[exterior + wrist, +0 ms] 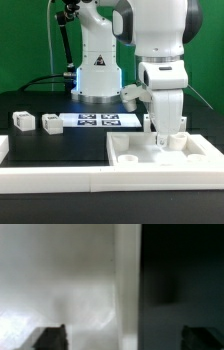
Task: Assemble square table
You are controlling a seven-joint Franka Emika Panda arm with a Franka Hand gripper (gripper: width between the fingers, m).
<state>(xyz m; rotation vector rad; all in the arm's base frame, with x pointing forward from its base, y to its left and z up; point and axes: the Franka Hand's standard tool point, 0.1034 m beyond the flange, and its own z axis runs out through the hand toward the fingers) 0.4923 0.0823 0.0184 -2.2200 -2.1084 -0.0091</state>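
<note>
Hand (pixel 165 133) hangs pointing down, low over the square table slab (pixel 200 150). The slab lies flat on the black surface (pixel 60 145) at the exterior view's right, just behind the white barrier rail (pixel 60 178). In the wrist view the hand (pixel 125 338) is spread wide: two dark fingers (pixel 50 338) sit far apart with nothing gripped between them. That view is blurry. The white slab (pixel 60 280) fills one side and the dark surface (pixel 180 269) the other, with the slab's edge running between the fingers.

Round white cup-like holders sit on the slab, the nearest just beside the fingers. Can't tell if the fingertips touch the slab.

Two leg blocks, (pixel 22 121) and (pixel 50 124), stand side by side on the surface at the exterior view's left, well apart from the slab. The marker board (pixel 98 120) lies flat between them and the hand, in front of the arm's base.
</note>
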